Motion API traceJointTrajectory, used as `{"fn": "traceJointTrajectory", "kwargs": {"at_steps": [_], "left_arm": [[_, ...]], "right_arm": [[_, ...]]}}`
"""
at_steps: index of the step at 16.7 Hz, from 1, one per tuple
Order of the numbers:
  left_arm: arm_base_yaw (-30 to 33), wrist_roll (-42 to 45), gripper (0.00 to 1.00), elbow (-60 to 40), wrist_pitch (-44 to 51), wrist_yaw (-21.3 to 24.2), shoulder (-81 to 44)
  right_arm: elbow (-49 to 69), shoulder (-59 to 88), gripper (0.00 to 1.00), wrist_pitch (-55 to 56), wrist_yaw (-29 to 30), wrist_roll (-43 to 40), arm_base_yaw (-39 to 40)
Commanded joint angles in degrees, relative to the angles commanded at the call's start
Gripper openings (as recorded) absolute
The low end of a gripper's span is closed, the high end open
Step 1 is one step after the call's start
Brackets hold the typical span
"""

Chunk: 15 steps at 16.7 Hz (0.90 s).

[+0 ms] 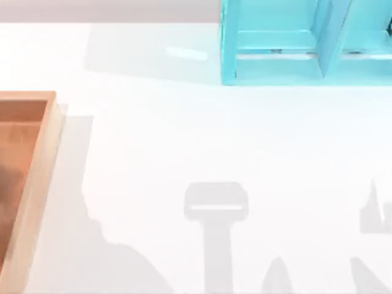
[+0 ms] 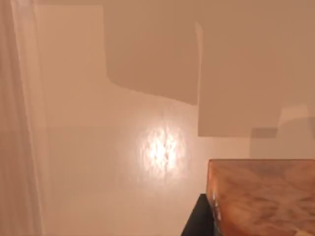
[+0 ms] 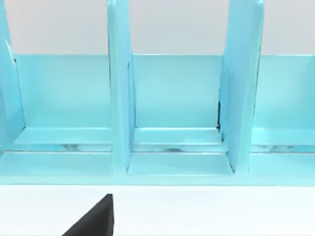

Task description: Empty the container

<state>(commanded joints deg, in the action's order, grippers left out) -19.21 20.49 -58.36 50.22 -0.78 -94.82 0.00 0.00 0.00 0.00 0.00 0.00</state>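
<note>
White tabletop (image 1: 184, 135): container (image 1: 37, 177) at left edge, turquoise shelf (image 1: 294, 49) far edge; I can't tell either pincer's state.

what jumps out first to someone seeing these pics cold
The bright turquoise shelf unit at the far right of the table grabs the eye first, its upright dividers splitting it into open compartments in the right wrist view. Next is the large wooden container cut off by the top view's left edge, with a light tan rim and an orange-brown floor. Between them the white table carries only grey shadows.
</note>
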Motion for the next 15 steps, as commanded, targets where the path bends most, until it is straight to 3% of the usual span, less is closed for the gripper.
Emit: {"fn": "traceJointTrajectory", "kwargs": {"at_steps": [9,15], "left_arm": [[1.03,0.4,0.0,-15.26,22.08,0.62,4.05],[-0.33,0.34,0.0,-17.16,25.13,0.73,4.76]], "right_arm": [[0.0,0.0,1.0,0.0,0.0,0.0,0.0],[0.0,0.0,1.0,0.0,0.0,0.0,0.0]]}}
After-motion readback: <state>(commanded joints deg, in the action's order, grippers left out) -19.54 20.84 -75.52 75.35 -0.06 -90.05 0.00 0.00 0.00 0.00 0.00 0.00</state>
